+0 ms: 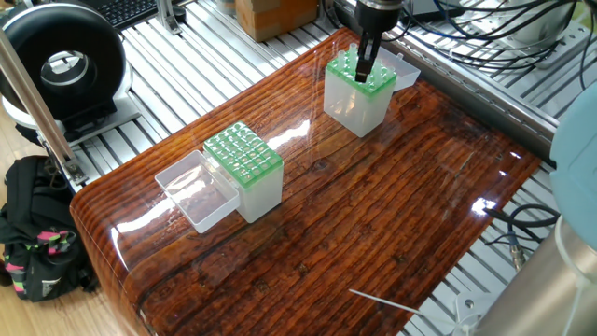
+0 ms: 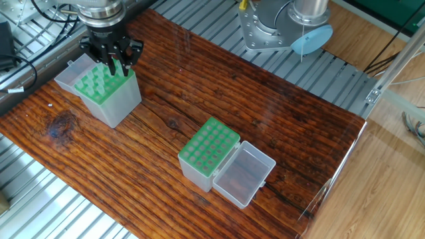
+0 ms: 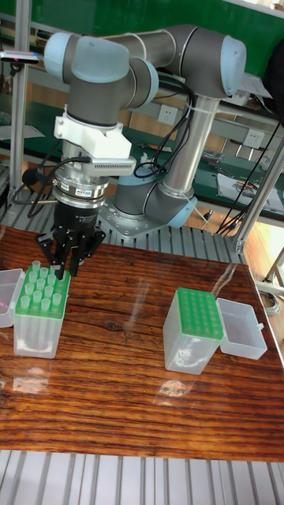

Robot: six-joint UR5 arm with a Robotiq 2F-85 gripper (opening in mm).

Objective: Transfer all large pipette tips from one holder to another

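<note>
Several large pipette tips [image 3: 39,290] stand upright in the green-topped holder [image 3: 35,323] at the left of the tall fixed view. The same holder [image 1: 357,98] sits at the far end of the table in one fixed view. My gripper [image 3: 61,272] points straight down over its back corner, its fingertips below the tip tops [image 2: 93,83]. The fingers [image 2: 124,65] stand slightly apart around one tip, so the gripper [image 2: 118,66] is open. The second green-topped holder [image 2: 209,149] stands mid-table, and its grid [image 1: 242,154] shows only holes.
Each holder has a clear lid hinged open beside it: one lid [image 2: 246,174] by the mid-table holder, the other lid [image 2: 70,74] behind the far one. The robot base [image 2: 285,26] stands at the back edge. A thin white cable-tie end sticks out from the robot arm.
</note>
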